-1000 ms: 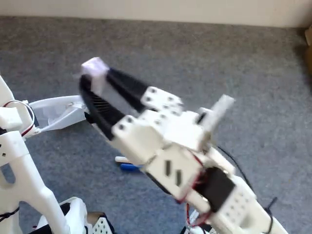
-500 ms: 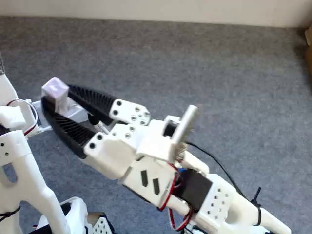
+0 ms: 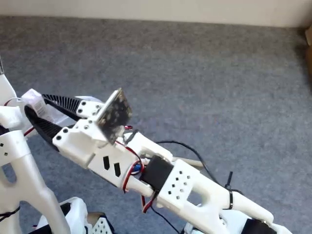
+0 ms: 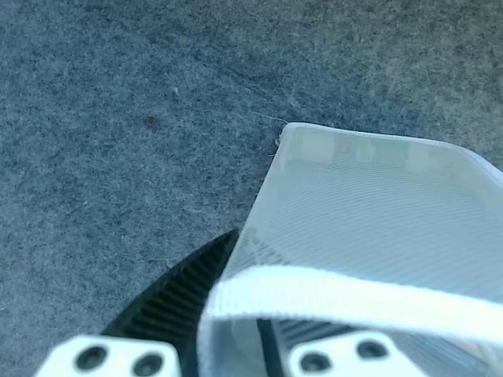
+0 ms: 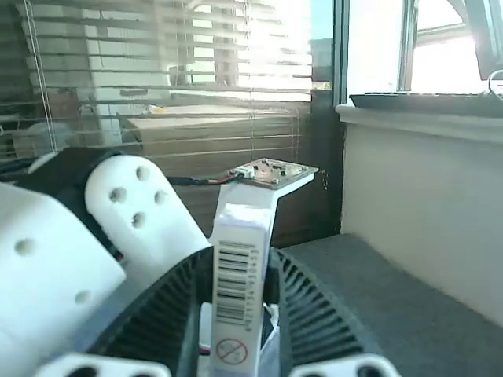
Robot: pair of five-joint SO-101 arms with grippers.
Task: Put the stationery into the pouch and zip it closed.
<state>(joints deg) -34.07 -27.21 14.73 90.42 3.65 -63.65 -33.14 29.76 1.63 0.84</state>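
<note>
An indoor room, office or home: grey short-pile carpet (image 3: 219,73), horizontal slatted window blinds (image 5: 157,47), pale wooden desk (image 5: 208,126).

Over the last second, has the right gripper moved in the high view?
Yes. The right gripper swung left and lower, reaching the unmoved left arm.

high: overhead, down onto carpet (image 3: 219,73) | left wrist: close, down onto pouch (image 4: 377,212) | right wrist: level, facing window (image 5: 377,43) — shares box (image 5: 236,283) with high
</note>
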